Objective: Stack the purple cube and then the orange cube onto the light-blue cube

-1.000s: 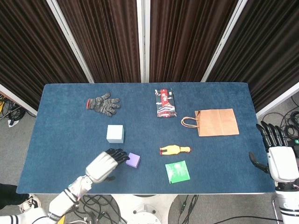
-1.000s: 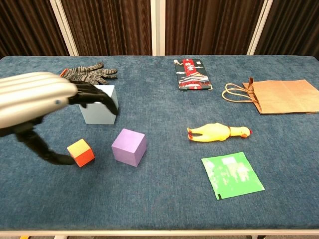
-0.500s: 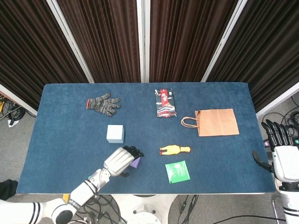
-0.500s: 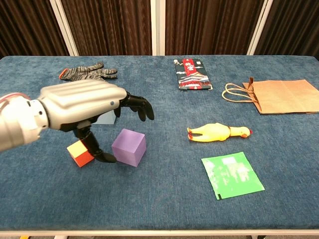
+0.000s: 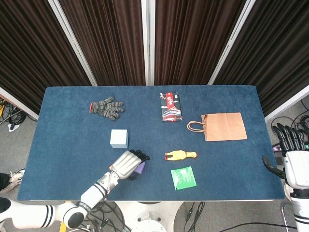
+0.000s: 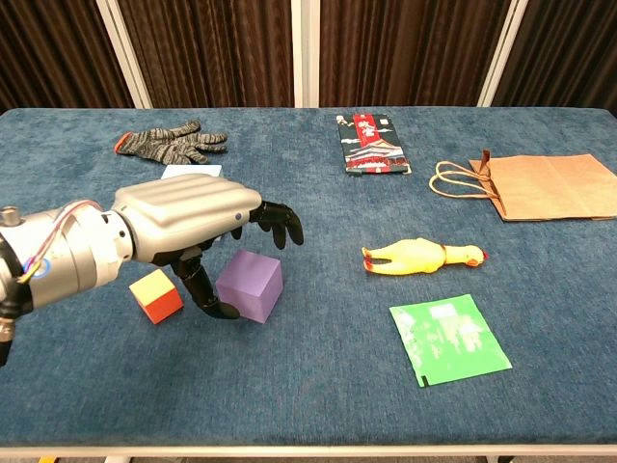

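Left hand (image 6: 188,217), silver-backed with black fingers, hovers over the small purple cube (image 6: 250,285) near the front edge of the blue cloth-covered table (image 6: 318,405). Its fingers are spread and curled downward, the thumb reaching down at the cube's left face — contact there can't be confirmed, and nothing is gripped. In the head view the same hand (image 5: 127,164) covers most of the cube, only a purple sliver (image 5: 141,168) showing at its right side.

The purple cube sits flat on the cloth. The small orange-and-yellow cube (image 6: 156,295) rests just to its left, apart from it, below the forearm. The light-blue cube (image 5: 119,138) stands farther back on the table, behind the hand; in the chest view only a strip of its pale top (image 6: 191,172) shows above the knuckles. No cube is stacked yet.

Right hand (image 5: 293,155) is well off to the right, past the table edge, fingers straight and apart, holding nothing.

Other items — a grey knit glove with a red cuff (image 6: 169,142) at back left, a red-and-black printed packet (image 6: 371,143) at back centre, a brown paper bag with handles (image 6: 540,186) lying flat at right, a yellow rubber chicken (image 6: 420,256) at centre, a flat green sachet (image 6: 448,339) in front of the chicken.
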`<state>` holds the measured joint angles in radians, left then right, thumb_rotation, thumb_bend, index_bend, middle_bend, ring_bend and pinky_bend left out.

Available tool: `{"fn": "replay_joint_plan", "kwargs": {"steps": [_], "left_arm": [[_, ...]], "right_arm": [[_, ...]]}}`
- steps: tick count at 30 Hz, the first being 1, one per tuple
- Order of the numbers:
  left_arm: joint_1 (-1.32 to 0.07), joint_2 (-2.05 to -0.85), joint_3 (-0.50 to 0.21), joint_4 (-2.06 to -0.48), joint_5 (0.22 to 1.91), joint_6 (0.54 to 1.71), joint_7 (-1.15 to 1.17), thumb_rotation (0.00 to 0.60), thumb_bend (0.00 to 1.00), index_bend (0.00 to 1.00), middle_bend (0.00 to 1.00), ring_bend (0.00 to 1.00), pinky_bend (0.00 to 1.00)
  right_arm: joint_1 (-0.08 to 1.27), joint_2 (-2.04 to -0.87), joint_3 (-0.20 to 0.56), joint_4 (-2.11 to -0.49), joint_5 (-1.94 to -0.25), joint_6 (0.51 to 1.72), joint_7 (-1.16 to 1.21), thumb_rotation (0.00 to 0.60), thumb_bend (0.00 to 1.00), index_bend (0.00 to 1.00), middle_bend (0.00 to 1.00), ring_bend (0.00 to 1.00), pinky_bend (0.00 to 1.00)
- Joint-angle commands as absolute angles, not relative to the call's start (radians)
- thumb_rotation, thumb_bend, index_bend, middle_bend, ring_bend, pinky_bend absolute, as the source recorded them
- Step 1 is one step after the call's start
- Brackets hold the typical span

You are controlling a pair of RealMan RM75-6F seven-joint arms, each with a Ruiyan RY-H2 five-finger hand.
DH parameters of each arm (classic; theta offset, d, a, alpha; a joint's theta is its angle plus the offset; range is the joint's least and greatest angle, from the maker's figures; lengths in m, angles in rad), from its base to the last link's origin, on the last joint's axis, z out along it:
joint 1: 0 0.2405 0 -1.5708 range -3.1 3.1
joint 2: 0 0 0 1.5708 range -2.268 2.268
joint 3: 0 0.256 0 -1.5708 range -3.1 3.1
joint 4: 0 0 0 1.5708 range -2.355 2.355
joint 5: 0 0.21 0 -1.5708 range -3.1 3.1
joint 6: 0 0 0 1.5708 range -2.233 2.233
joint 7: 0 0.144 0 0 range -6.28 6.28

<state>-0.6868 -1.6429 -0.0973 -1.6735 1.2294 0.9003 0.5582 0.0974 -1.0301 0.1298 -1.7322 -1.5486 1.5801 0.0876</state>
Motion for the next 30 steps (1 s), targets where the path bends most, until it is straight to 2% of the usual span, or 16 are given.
{"fn": "replay_joint_plan", "kwargs": {"steps": [1,7,21,30], "left_arm": [[-0.693,-1.652,-0.086,-1.651,1.243,0.910,0.560,0.600,0.21,0.32,0.41,0.27,0.36],[-0.700,-1.663,-0.074,-1.625,1.244,0.920,0.559,0.600,0.22,0.33,0.42,0.27,0.36],[-0.718,-1.689,-0.063,-1.576,1.243,0.932,0.553,0.600,0.28,0.37,0.52,0.31,0.38],[-0.720,-1.671,-0.057,-1.606,1.242,0.948,0.564,0.600,0.28,0.37,0.54,0.31,0.38]], "right_arm": [[0.098,-1.030,0.130,-1.732,-1.548,1.579,0.086,0.600,0.23,0.07,0.05,0.00,0.00],[0.097,-1.032,0.128,-1.732,-1.549,1.578,0.083,0.600,0.23,0.07,0.05,0.00,0.00],[0.097,-1.029,0.128,-1.732,-1.547,1.574,0.087,0.600,0.23,0.07,0.05,0.00,0.00],[0.097,-1.029,0.127,-1.732,-1.549,1.574,0.088,0.600,0.23,0.07,0.05,0.00,0.00]]}}
